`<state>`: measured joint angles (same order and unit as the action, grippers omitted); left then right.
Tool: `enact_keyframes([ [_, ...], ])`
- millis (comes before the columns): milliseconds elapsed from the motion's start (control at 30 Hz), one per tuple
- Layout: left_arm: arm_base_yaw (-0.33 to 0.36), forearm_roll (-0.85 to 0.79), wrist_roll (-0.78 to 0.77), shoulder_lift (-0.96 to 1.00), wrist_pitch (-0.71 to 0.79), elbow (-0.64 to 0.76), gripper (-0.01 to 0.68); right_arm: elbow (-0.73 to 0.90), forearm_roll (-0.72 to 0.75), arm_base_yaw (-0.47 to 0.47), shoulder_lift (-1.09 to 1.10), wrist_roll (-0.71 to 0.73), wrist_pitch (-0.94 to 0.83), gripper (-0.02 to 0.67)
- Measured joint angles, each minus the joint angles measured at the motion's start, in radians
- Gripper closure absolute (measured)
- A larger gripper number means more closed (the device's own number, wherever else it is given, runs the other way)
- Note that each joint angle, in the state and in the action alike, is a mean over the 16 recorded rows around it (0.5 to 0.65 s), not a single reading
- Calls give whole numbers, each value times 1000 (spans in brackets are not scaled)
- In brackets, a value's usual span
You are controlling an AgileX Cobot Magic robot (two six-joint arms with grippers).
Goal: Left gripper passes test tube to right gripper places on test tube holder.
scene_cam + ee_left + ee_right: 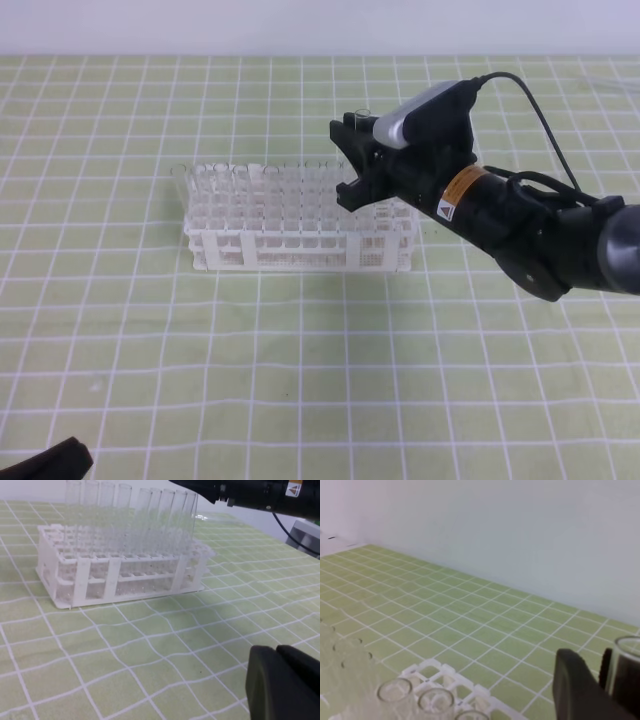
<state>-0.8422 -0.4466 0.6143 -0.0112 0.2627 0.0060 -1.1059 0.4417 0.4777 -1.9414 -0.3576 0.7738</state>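
Jaws of right gripper (352, 152) clamped on test tube (626, 672) above test tube holder (300, 245) (handover apparently done); insertion left. Left gripper (282, 685) low, jaw state unclear.

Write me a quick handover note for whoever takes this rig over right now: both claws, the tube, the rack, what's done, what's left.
Right claw: above the right rear end of the test tube holder, shut on the test tube, which stands upright between its fingers.
Left claw: pulled back to the near left of the green mat, away from the holder; open or shut cannot be told.
Holder: on the mat, many tubes already standing in it.
Done: the tube is now with the right claw.
Left: lower the tube into a free hole, release, retreat.
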Motion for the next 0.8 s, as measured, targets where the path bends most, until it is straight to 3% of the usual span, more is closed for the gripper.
enact_keyframes([
  [567,0,1,0,2,2,-3,676,0,-6,0,0,24,1,563],
  [800,0,0,0,1,1,-2,676,0,-1,0,0,23,-1,532],
])
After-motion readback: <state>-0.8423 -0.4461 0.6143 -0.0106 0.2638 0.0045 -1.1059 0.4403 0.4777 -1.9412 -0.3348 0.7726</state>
